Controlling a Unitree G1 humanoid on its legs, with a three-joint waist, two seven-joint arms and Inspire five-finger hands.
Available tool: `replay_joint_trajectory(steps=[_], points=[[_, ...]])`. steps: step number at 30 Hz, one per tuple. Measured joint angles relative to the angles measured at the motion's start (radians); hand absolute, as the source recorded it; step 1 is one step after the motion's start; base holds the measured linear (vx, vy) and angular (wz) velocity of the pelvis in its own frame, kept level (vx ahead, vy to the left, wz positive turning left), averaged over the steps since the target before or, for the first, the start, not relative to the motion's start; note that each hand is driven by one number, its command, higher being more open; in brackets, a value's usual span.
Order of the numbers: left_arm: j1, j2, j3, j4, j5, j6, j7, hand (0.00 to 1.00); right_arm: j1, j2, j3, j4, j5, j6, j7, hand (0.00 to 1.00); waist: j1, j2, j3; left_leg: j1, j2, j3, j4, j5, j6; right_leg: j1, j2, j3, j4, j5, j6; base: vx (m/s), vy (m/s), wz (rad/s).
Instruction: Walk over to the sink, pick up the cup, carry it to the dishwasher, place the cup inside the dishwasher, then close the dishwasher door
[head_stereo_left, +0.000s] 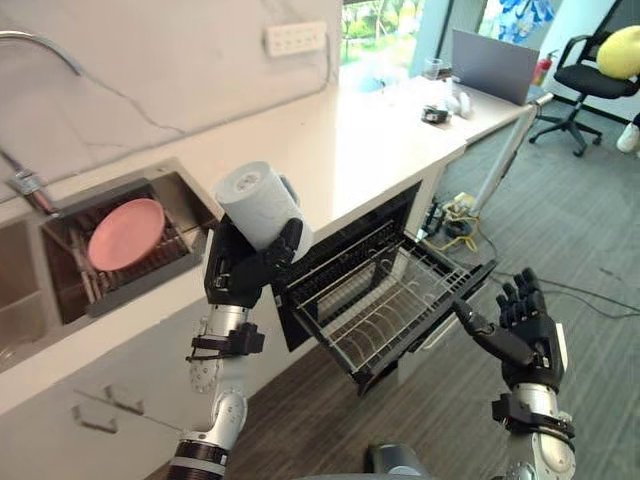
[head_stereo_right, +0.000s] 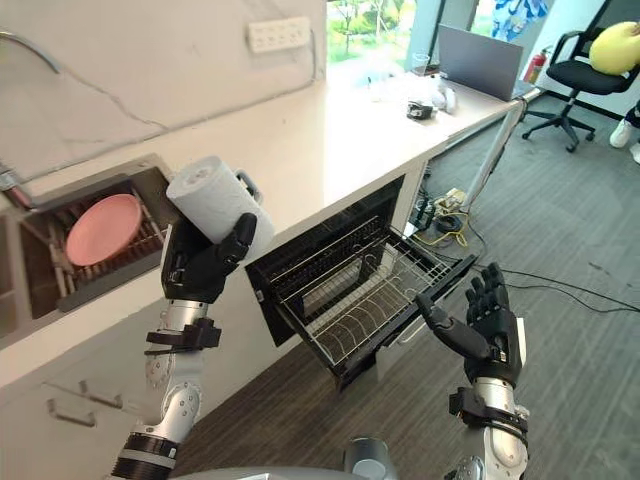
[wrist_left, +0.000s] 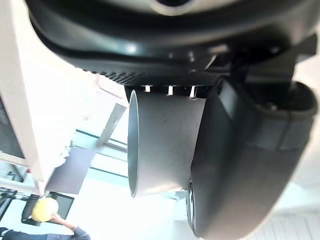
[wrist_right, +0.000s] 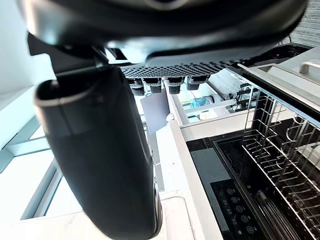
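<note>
Surfaces: cup (head_stereo_left: 258, 203), smooth, matt, pale and finely speckled; left hand (head_stereo_left: 238, 272), matt black plastic; rack (head_stereo_left: 385, 305), thin bright metal wire; dishwasher (wrist_right: 225, 185), glossy black panel; counter (head_stereo_left: 360, 140), smooth and pale with a slight sheen; sink (head_stereo_left: 190, 205), brushed steel; plate (head_stereo_left: 125, 233), smooth pink; floor (head_stereo_left: 590, 230), matt grey, streaked grain.

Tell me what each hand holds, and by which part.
The left hand grips the white cup round its side wall. The right hand is open and holds nothing.

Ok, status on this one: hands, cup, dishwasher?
Left hand shut on cup, raised between sink and dishwasher. Right hand open, beside the pulled-out rack. Nothing in the way.
</note>
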Motion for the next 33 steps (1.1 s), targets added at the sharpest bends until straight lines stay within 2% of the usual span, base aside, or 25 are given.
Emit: replay_joint_trajectory(steps=[3, 6, 9, 10, 12, 13, 15, 16, 17, 18, 19, 20, 21, 23, 26, 33], points=[[0.003, -0.024, -0.001, 0.015, 0.001, 0.012, -0.021, 0.0, 0.004, -0.013, 0.008, -0.017, 0.0, 0.0, -0.004, 1.0, -0.002, 0.007, 0.001, 0.035, 0.016, -0.022, -0.008, -0.008, -0.013, 0.059, 0.024, 0.0, -0.061, 0.01, -0.008, 0.15, -0.081, -0.14], [0.015, -0.044, -0.001, 0.014, 0.001, 0.024, -0.036, 0.0, 0.004, -0.016, 0.035, -0.036, -0.021, 0.0, -0.02, 1.0, 0.001, 0.021, -0.004, 0.059, 0.022, -0.042, -0.04, -0.008, -0.014, 0.112, 0.043, -0.002, -0.155, 0.047, -0.003, 0.08, 0.004, -0.01], [0.045, -0.052, -0.003, 0.01, 0.013, 0.03, -0.047, 0.0, 0.003, -0.017, 0.067, -0.062, -0.043, 0.002, -0.011, 1.0, 0.018, 0.043, -0.001, 0.069, 0.018, -0.047, -0.06, -0.009, -0.017, 0.139, 0.045, 0.001, -0.214, 0.073, 0.007, 0.02, 0.061, -0.01], [0.067, -0.052, -0.008, -0.003, 0.027, 0.031, -0.047, 0.0, -0.001, -0.018, 0.077, -0.064, -0.043, 0.004, -0.003, 1.0, 0.027, 0.046, -0.001, 0.062, 0.02, -0.046, -0.038, -0.018, -0.031, 0.14, 0.045, 0.002, -0.217, 0.073, 0.007, -0.01, 0.041, -0.04], [0.119, -0.038, -0.011, -0.033, 0.041, 0.034, -0.047, 0.0, -0.007, -0.02, 0.091, -0.076, -0.037, 0.017, 0.029, 1.0, 0.047, 0.046, 0.0, -0.033, 0.043, -0.044, 0.165, -0.05, -0.081, 0.141, 0.043, 0.007, -0.217, 0.065, 0.0, -0.03, -0.025, -0.03], [0.13, -0.038, -0.012, -0.037, 0.042, 0.034, -0.046, 0.0, -0.008, -0.023, 0.094, -0.083, -0.035, 0.022, 0.034, 1.0, 0.053, 0.05, 0.003, -0.071, 0.057, -0.044, 0.247, -0.054, -0.085, 0.142, 0.042, 0.007, -0.217, 0.056, -0.006, -0.05, -0.069, -0.01], [0.169, -0.043, -0.014, -0.062, 0.071, 0.034, -0.044, 0.0, -0.008, -0.046, 0.115, -0.114, -0.024, 0.038, 0.045, 1.0, 0.065, 0.081, 0.021, -0.173, 0.125, -0.055, 0.504, -0.048, -0.087, 0.17, 0.069, 0.008, -0.225, 0.044, -0.017, -0.04, -0.032, -0.08], [0.197, -0.045, -0.013, -0.064, 0.094, 0.034, -0.044, 0.0, -0.01, -0.059, 0.13, -0.116, -0.01, 0.047, 0.055, 1.0, 0.073, 0.081, 0.026, -0.199, 0.139, -0.064, 0.567, -0.057, -0.093, 0.194, 0.073, 0.019, -0.226, 0.039, -0.029, 0.02, 0.014, -0.28], [0.215, -0.048, -0.024, -0.064, 0.122, 0.034, -0.041, 0.0, -0.02, -0.061, 0.139, -0.122, 0.005, 0.049, 0.065, 1.0, 0.087, 0.079, 0.019, -0.184, 0.104, -0.082, 0.452, -0.098, -0.078, 0.195, 0.058, 0.039, -0.22, 0.04, -0.036, 0.05, 0.023, -0.37], [0.215, -0.048, -0.034, -0.065, 0.138, 0.033, -0.037, 0.0, -0.03, -0.062, 0.14, -0.125, 0.016, 0.049, 0.068, 1.0, 0.09, 0.082, 0.017, -0.177, 0.085, -0.093, 0.366, -0.099, -0.077, 0.185, 0.05, 0.047, -0.216, 0.04, -0.033, 0.01, 0.042, -0.41], [0.213, -0.051, -0.054, -0.08, 0.166, 0.032, -0.019, 0.0, -0.051, -0.069, 0.149, -0.131, 0.043, 0.05, 0.075, 1.0, 0.089, 0.098, 0.008, -0.171, 0.073, -0.115, 0.176, -0.048, -0.063, 0.158, 0.054, 0.057, -0.204, 0.038, -0.024, 0.01, 0.078, -0.37], [0.206, -0.052, -0.078, -0.085, 0.198, 0.03, 0.006, 0.0, -0.062, -0.064, 0.161, -0.13, 0.045, 0.062, 0.076, 1.0, 0.091, 0.099, 0.006, -0.148, 0.069, -0.097, 0.11, 0.015, -0.034, 0.155, 0.051, 0.071, -0.202, 0.044, -0.009, 0.06, 0.096, -0.33], [0.202, -0.05, -0.096, -0.088, 0.235, 0.027, 0.043, 0.0, -0.065, -0.063, 0.177, -0.133, 0.054, 0.073, 0.082, 1.0, 0.089, 0.091, 0.002, -0.122, 0.05, -0.088, 0.06, 0.034, -0.028, 0.158, 0.04, 0.079, -0.205, 0.05, 0.002, 0.09, 0.081, -0.23], [0.17, -0.049, -0.126, -0.077, 0.292, 0.027, 0.104, 0.0, -0.082, -0.064, 0.209, -0.133, 0.073, 0.09, 0.1, 1.0, 0.086, 0.077, 0.002, -0.086, 0.027, -0.068, -0.012, 0.069, -0.019, 0.16, 0.024, 0.091, -0.211, 0.054, 0.011, 0.09, 0.051, -0.14], [0.112, -0.054, -0.147, -0.061, 0.357, 0.029, 0.186, 0.0, -0.106, -0.061, 0.215, -0.143, 0.118, 0.119, 0.121, 1.0, 0.081, 0.075, 0.0, -0.053, 0.002, -0.073, -0.087, 0.103, -0.012, 0.17, 0.013, 0.086, -0.228, 0.058, 0.016, 0.05, 0.03, 0.05], [0.102, -0.054, -0.166, -0.049, 0.54, 0.027, 0.321, 0.0, -0.108, -0.044, 0.236, -0.265, 0.189, 0.146, 0.176, 1.0, 0.076, 0.06, -0.008, -0.03, -0.007, -0.091, -0.159, 0.135, -0.015, 0.181, 0.014, 0.067, -0.256, 0.061, 0.021, 0.02, -0.008, 0.08]])
